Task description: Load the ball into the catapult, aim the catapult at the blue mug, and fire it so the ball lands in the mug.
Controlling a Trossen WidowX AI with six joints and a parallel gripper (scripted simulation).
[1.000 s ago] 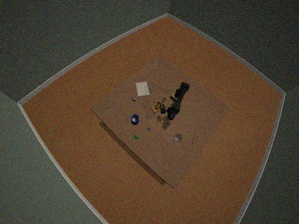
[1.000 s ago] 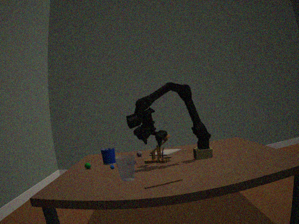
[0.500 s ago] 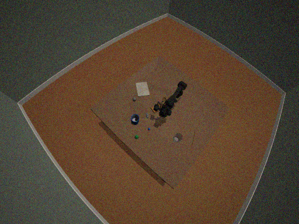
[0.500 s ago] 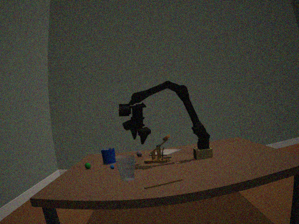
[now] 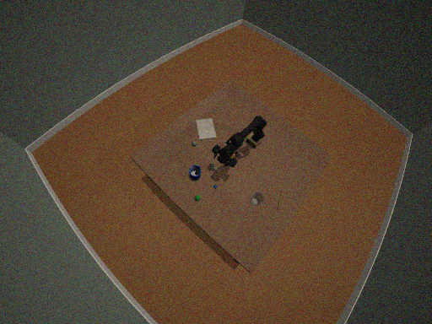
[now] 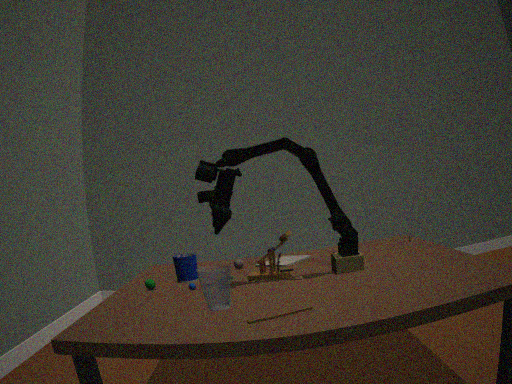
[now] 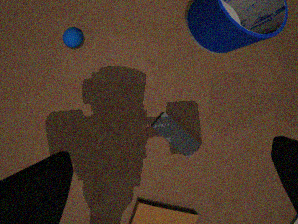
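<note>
A: So, from the top?
B: The blue mug (image 5: 194, 172) stands on the tabletop (image 5: 270, 177); the arm (image 5: 238, 139) reaches toward it.

A: Exterior?
B: The hand (image 6: 218, 226) hangs high above the tabletop, between mug and catapult (image 6: 271, 263), fingers apart, empty. A grey ball (image 6: 238, 263) lies beside the catapult.

A: Wrist?
B: Mug upper right; a small blue ball (image 7: 73, 36) well left of it.
</note>
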